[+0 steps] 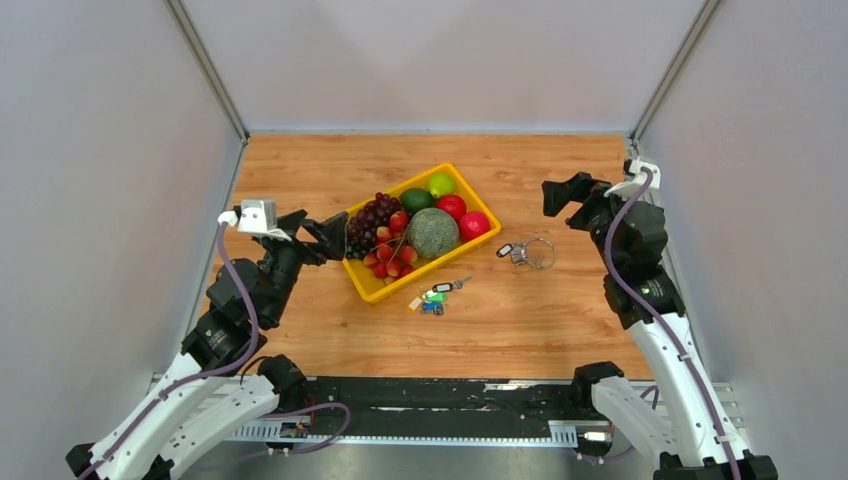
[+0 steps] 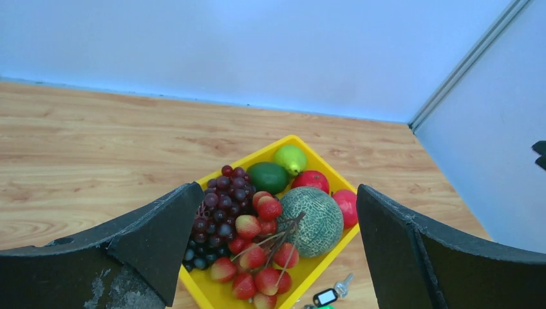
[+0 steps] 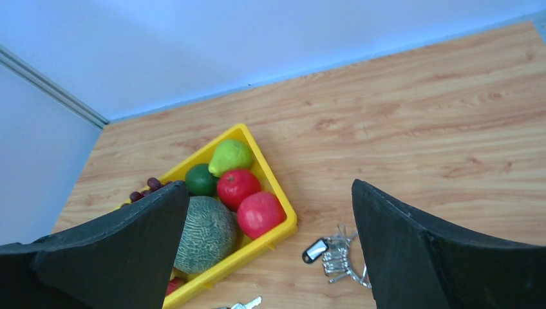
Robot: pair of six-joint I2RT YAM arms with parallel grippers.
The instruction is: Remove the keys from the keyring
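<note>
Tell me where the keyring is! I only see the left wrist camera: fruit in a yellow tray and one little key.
Observer: The keyring lies on the table, to the right of the yellow tray and apart from it.
Operator: Are keys on it?
Observer: A bunch of keys, one black-headed, sits at its left edge. They look attached.
Operator: Is the other arm holding it?
Observer: No. The right gripper is open, above the table behind the ring, holding nothing.
</note>
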